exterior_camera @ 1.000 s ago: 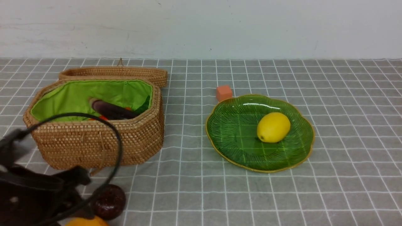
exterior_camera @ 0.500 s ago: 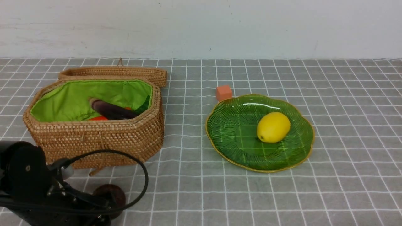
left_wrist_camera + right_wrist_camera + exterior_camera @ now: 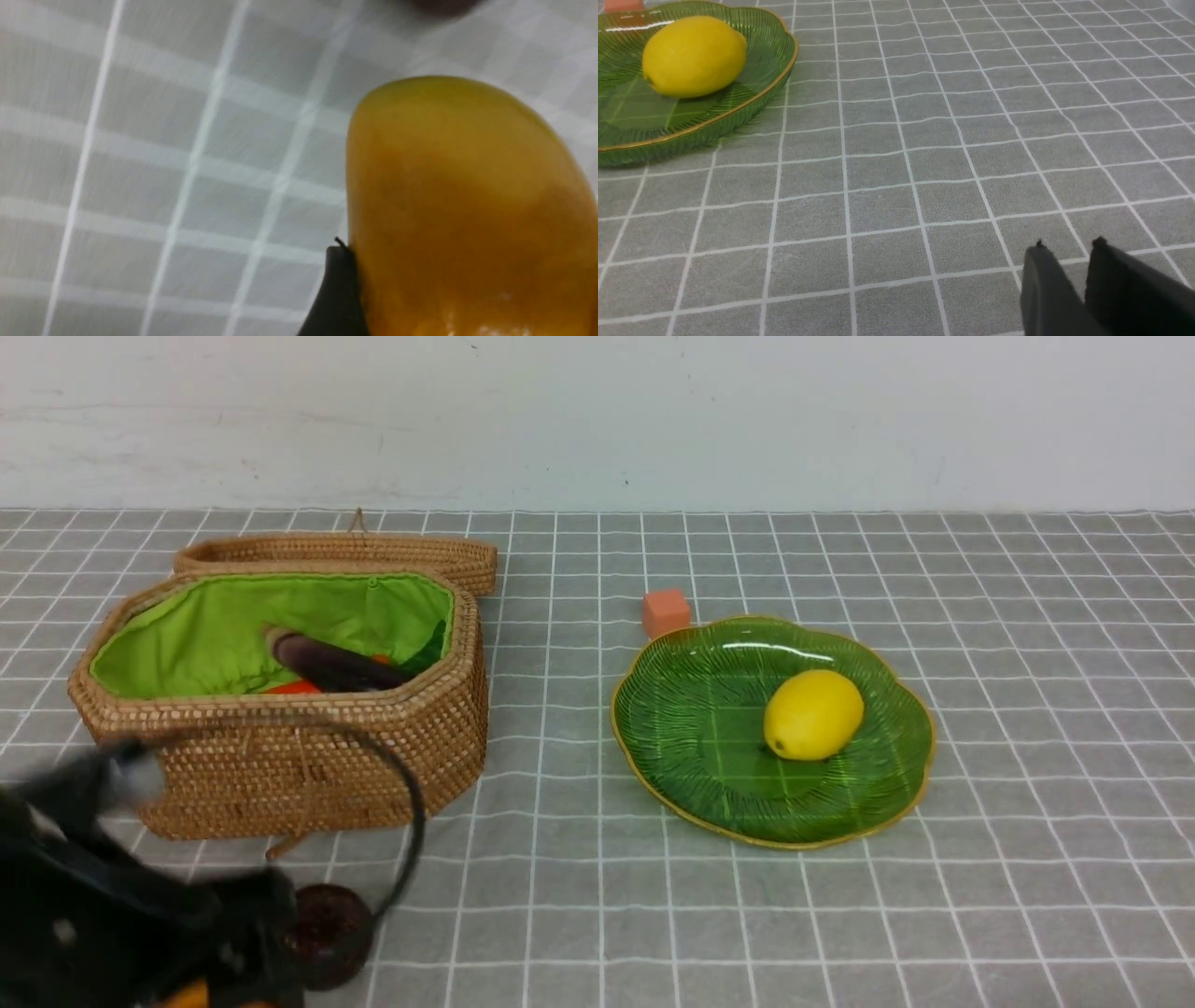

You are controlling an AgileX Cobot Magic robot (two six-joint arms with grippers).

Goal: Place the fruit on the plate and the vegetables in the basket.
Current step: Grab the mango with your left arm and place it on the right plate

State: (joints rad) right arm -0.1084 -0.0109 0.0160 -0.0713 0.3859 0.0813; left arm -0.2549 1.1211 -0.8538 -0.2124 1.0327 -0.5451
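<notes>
**A:** Grey checked cloth (image 3: 1027, 896) covers the table, with a white wall behind. Nearest us, at the near left, the left claw (image 3: 224, 963) is lifting the mango (image 3: 467, 210).

**B:** Has it got hold of it?

**A:** Yes. One black finger (image 3: 337, 289) touches the mango's side and the other is hidden. The mango is glossy, orange-yellow and rounded, so probably slippery. A shallow pinch could squirt it out, or knock the dark maroon fruit (image 3: 327, 933) just beside it rolling.

**B:** And the right claw (image 3: 1069, 246)?

**A:** Parted a crack, empty, over bare cloth.

**B:** Farther off?

**A:** The basket (image 3: 280, 775), with its lid (image 3: 336, 553) behind it, holds the eggplant (image 3: 331, 663) and carrot (image 3: 291, 688). A low carry might clip its corner. On the plate (image 3: 653, 784) lies the lemon (image 3: 812, 714), which a careless drop could bump off. An orange cube (image 3: 666, 612) sits at the far rim.
</notes>
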